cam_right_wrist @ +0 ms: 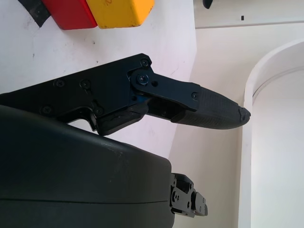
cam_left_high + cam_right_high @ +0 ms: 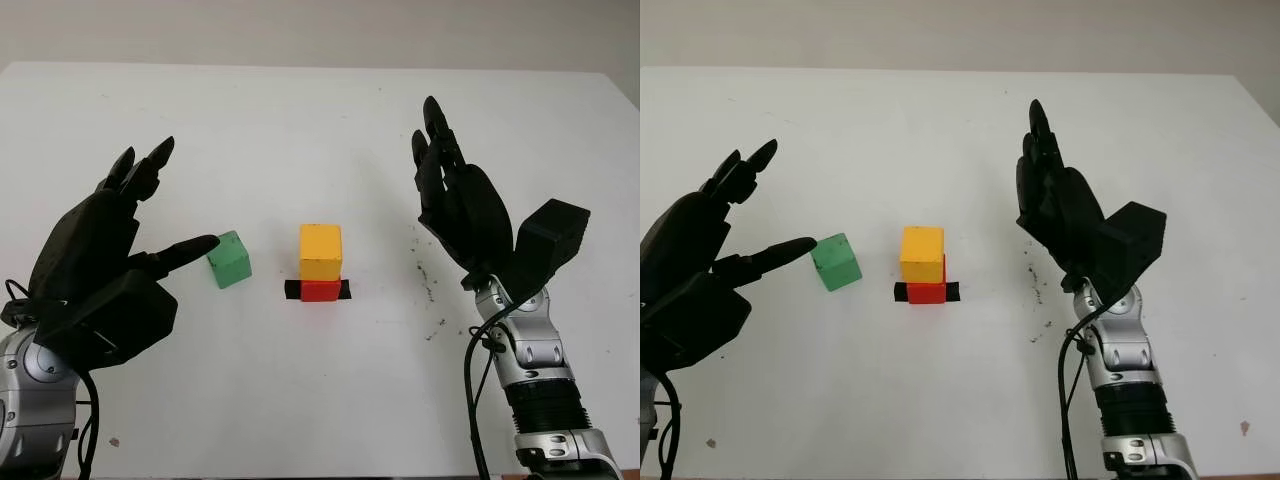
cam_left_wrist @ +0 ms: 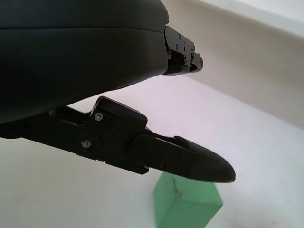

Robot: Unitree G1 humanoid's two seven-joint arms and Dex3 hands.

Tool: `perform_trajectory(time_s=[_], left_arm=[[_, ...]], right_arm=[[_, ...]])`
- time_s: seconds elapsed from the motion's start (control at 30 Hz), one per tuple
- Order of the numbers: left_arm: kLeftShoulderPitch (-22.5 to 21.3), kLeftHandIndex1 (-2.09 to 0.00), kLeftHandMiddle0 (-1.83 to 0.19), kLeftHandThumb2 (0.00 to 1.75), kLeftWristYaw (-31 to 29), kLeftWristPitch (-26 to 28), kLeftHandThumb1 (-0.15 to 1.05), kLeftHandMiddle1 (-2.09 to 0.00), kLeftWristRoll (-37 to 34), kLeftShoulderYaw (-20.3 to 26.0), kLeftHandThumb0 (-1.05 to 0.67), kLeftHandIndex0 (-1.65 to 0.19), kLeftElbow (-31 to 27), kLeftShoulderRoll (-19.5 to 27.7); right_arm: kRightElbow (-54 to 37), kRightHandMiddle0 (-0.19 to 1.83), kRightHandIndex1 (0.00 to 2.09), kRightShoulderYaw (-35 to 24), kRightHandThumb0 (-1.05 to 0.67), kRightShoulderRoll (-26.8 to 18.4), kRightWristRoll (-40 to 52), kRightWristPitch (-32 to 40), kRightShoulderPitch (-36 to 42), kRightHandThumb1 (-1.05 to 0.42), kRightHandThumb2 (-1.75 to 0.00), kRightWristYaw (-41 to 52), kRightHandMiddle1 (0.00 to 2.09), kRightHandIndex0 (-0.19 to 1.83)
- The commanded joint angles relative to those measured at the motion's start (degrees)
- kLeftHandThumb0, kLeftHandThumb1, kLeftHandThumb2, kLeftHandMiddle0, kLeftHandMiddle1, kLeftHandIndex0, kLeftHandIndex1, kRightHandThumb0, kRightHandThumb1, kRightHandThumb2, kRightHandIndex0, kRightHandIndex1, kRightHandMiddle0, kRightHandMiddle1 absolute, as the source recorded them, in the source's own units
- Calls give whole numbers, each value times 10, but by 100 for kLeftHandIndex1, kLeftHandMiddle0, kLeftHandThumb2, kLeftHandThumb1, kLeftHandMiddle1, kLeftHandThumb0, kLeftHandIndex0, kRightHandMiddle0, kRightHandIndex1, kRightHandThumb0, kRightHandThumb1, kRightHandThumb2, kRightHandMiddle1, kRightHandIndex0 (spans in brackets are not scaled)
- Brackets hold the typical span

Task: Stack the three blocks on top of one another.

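A yellow block (image 2: 320, 250) sits on a red block (image 2: 320, 291), which stands on a strip of black tape (image 2: 292, 290) at the table's middle. To its left, a green block (image 2: 229, 259) lies on the table, slightly turned. My left hand (image 2: 150, 205) is open just left of the green block, its thumb tip close to the block's left side; the wrist view shows the thumb (image 3: 204, 166) over the green block (image 3: 187, 202). My right hand (image 2: 450, 190) is open, raised to the right of the stack, holding nothing.
The white table (image 2: 320, 120) stretches back to a pale wall. Small dark specks (image 2: 425, 285) mark the surface right of the stack. The table's right edge (image 2: 625, 100) lies at the far right.
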Motion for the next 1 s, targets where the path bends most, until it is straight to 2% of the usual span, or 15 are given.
perform_trajectory(time_s=[0.0,0.2,0.33,0.57,0.8,0.97], left_arm=[[-12,-13,1,6,-19,7,101,-6,29,-18,-88,-24,-13,19],[-61,-15,-1,6,-101,22,104,-6,100,-58,-91,-34,-4,56],[-96,-12,1,7,-145,41,105,-5,130,-76,-95,-31,1,57],[-148,-12,0,8,-193,29,105,-6,139,-95,-94,-34,29,66],[-168,-15,-5,11,-202,21,105,-7,143,-111,-96,-40,49,62],[-166,-16,-7,11,-234,28,105,-6,154,-124,-96,-43,47,66]], right_arm=[[-14,-19,0,-10,-77,6,-2,3,6,-105,-74,-7,0,-19],[-23,-19,0,-21,-79,11,-4,17,11,-105,-70,-21,0,-19],[-25,-19,0,-26,-79,17,-4,13,16,-105,-69,-22,0,-19],[-27,-19,0,-28,-79,23,-11,1,29,-105,-69,-28,0,-19],[-33,-19,0,-33,-78,30,-11,-2,39,-105,-68,-33,0,-19],[-33,-19,0,-33,-78,31,-16,-12,41,-105,-68,-33,0,-19]])
